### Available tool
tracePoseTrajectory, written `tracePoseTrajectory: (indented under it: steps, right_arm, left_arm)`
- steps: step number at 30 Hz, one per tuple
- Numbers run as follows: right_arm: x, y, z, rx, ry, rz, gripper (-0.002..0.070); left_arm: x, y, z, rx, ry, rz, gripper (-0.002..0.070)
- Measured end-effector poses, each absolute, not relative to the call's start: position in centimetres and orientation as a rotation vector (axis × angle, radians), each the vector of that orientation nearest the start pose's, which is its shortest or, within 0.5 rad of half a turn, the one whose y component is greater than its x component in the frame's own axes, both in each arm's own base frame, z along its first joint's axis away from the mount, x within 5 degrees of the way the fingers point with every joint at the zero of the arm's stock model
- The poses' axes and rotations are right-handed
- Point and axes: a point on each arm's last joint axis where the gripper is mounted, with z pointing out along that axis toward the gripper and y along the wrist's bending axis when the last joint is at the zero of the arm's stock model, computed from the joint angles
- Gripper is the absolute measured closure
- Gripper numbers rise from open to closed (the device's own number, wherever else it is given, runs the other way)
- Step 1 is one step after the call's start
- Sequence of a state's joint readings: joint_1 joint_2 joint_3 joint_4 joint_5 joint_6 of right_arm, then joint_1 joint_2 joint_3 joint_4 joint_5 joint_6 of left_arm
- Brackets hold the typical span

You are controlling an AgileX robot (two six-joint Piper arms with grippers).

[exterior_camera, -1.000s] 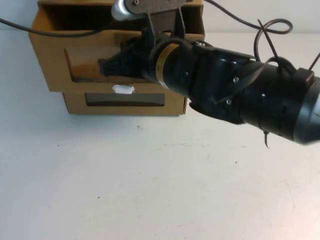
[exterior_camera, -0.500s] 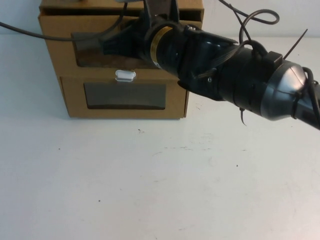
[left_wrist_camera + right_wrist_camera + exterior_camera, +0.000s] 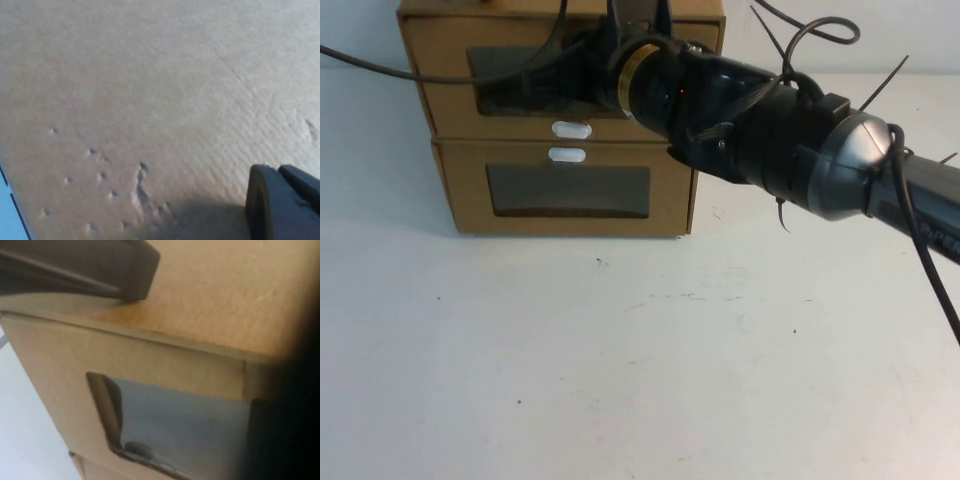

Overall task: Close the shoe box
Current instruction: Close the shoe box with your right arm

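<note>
Shoe box, brown cardboard drawer type [image 3: 455, 95], sits at the far left of the white table [image 3: 620, 360], stacked on top of a like brown cardboard box [image 3: 565, 190]. Its drawer front with the wide clear window [image 3: 510, 80] looks flush with the box below, and its small white oval tab [image 3: 570, 129] lies just above the lower box's own white tab [image 3: 566, 154]. My right arm reaches in from the right, and the right gripper [image 3: 555, 85] is at the top of the upper box, above the drawer front and its window (its fingers are hidden behind the wrist, so I cannot tell whether they are apart or together). Left gripper [image 3: 282, 205] shows only as a dark finger edge close over dented brown cardboard [image 3: 150, 100]; I cannot tell its state either.
</note>
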State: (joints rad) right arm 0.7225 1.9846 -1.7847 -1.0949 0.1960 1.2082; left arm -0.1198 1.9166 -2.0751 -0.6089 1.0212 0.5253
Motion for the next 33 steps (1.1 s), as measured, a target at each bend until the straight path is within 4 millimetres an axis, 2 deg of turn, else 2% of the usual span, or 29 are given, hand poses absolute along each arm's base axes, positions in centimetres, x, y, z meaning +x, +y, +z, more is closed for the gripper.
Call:
tracePoseTrajectory:
  steps: [10, 15, 18, 22, 26, 30, 33]
  right_arm:
    - [38.2, 30.8, 34.1, -0.385, 1.743, 0.511, 0.0687]
    - [36.2, 30.3, 36.6, -0.36, 1.749, 0.418, 0.0687]
    - [34.1, 29.8, 38.6, -0.387, 1.781, 0.34, 0.0687]
    - [31.5, 28.5, 40.5, -0.426, 1.895, 0.327, 0.0687]
    - [29.1, 26.5, 41.9, -0.47, 2.039, 0.309, 0.0687]
    - [26.3, 23.8, 43.6, -0.549, 2.149, 0.255, 0.0687]
    - [23.3, 20.9, 45.4, -0.581, 2.164, 0.248, 0.0687]
  left_arm:
    - [42.2, -9.6, 41.1, 0.598, 2.124, -0.544, 0.0677]
    - [41.4, -9.6, 43.1, 0.629, 2.083, -0.533, 0.0677]
    - [40.2, -9.4, 45.2, 0.629, 2.022, -0.509, 0.0677]
    - [37.4, -9.0, 48.6, 0.631, 1.936, -0.483, 0.0677]
    - [34.5, -8.8, 51.0, 0.658, 1.893, -0.473, 0.0677]
    - [30.9, -8.3, 52.8, 0.641, 1.843, -0.457, 0.0677]
    - [27.6, -7.7, 53.1, 0.621, 1.81, -0.436, 0.0677]
